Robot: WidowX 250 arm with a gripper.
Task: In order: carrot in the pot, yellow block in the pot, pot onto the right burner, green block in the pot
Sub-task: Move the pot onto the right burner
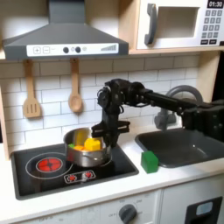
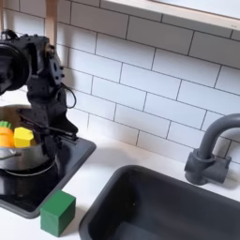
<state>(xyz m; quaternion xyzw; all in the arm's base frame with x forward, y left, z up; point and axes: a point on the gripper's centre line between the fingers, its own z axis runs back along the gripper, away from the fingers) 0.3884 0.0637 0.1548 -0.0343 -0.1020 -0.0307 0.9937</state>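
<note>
Gripper point(image 1: 103, 133) hangs at the far rim of the pot point(image 1: 87, 157), on the first exterior view's right; whether its jaws are parted or closed cannot be told. Yellow block point(image 2: 23, 137) and carrot point(image 2: 6, 137) lie inside the pot, just left of the gripper. Green block point(image 1: 150, 161) sits on the counter, off to its right in both exterior views

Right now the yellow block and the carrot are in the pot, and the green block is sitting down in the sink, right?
Not quite: the green block sits on the counter beside the sink, as the second exterior view shows. The yellow block and carrot are in the pot.
</note>
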